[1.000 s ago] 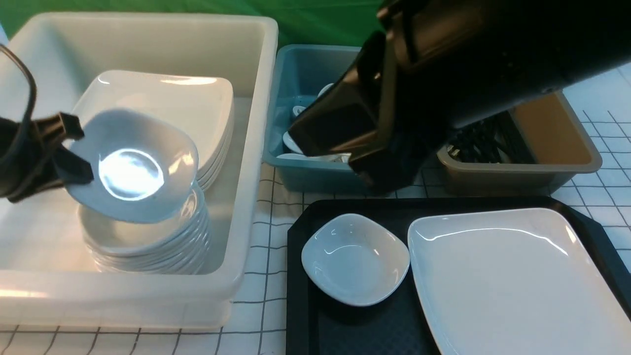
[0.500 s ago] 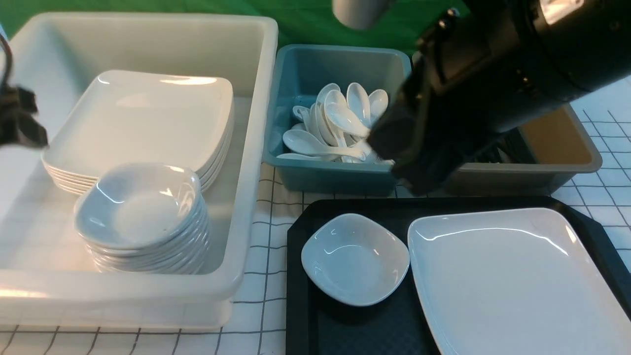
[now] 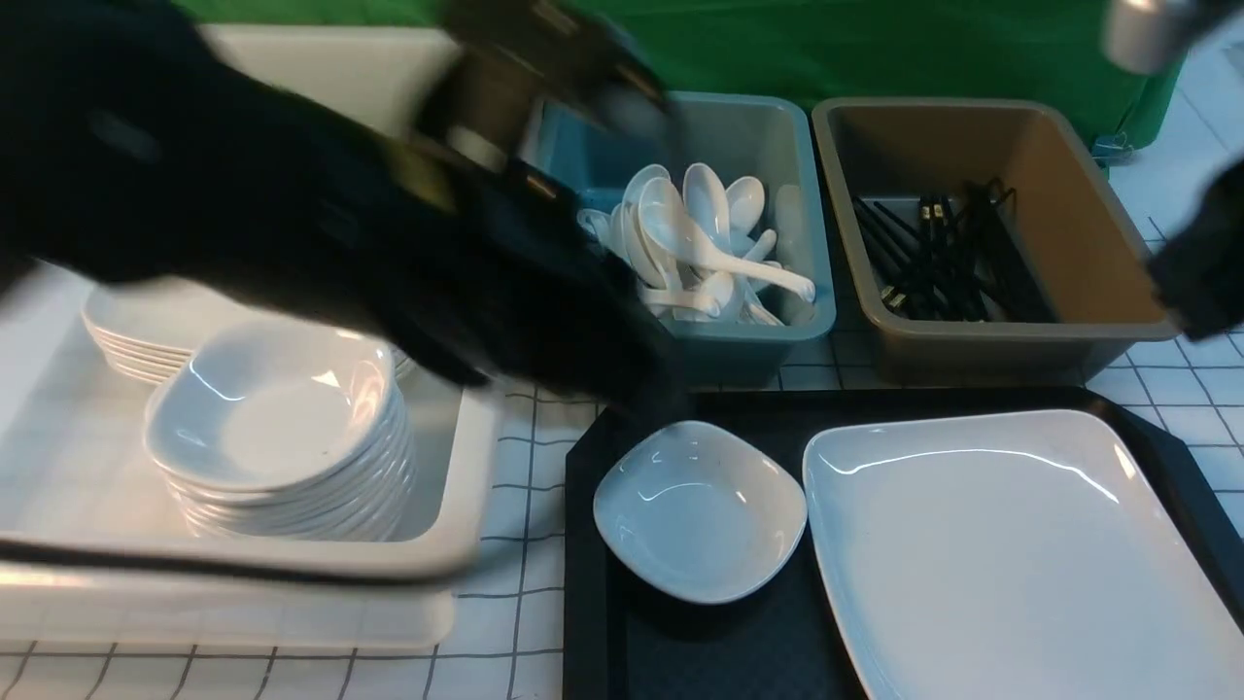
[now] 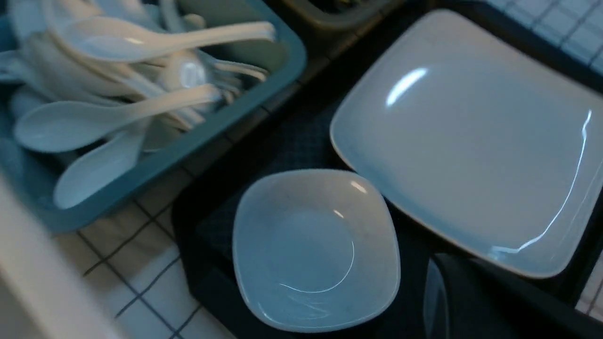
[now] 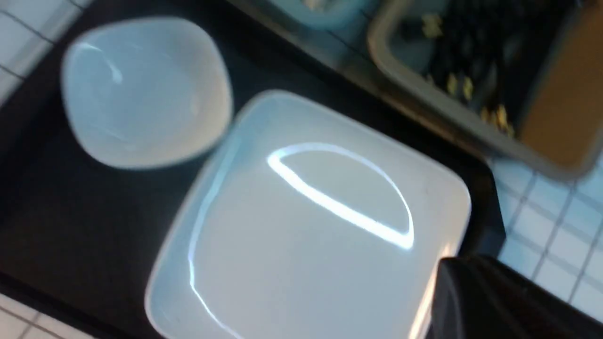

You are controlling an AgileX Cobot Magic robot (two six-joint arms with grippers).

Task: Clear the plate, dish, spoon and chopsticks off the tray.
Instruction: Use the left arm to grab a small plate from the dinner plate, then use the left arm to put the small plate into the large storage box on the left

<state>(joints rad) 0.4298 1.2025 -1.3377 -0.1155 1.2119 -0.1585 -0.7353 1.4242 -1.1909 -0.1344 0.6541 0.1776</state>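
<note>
Having released a dish onto the stack (image 3: 277, 428) in the white bin (image 3: 465, 457), the left gripper (image 3: 632, 374), its opening unreadable through blur, had swung toward the small dish (image 3: 700, 510) beside the plate (image 3: 1020, 554) on the tray (image 3: 583, 544), both uncleared, while the closed right gripper (image 3: 1200, 262) had drawn clear rightward

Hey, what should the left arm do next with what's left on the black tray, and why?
Likely lower the left arm onto the small dish and grip its rim: it lies on the tray beside the plate, nearest that arm, and matching dishes are stacked in the white bin.
</note>
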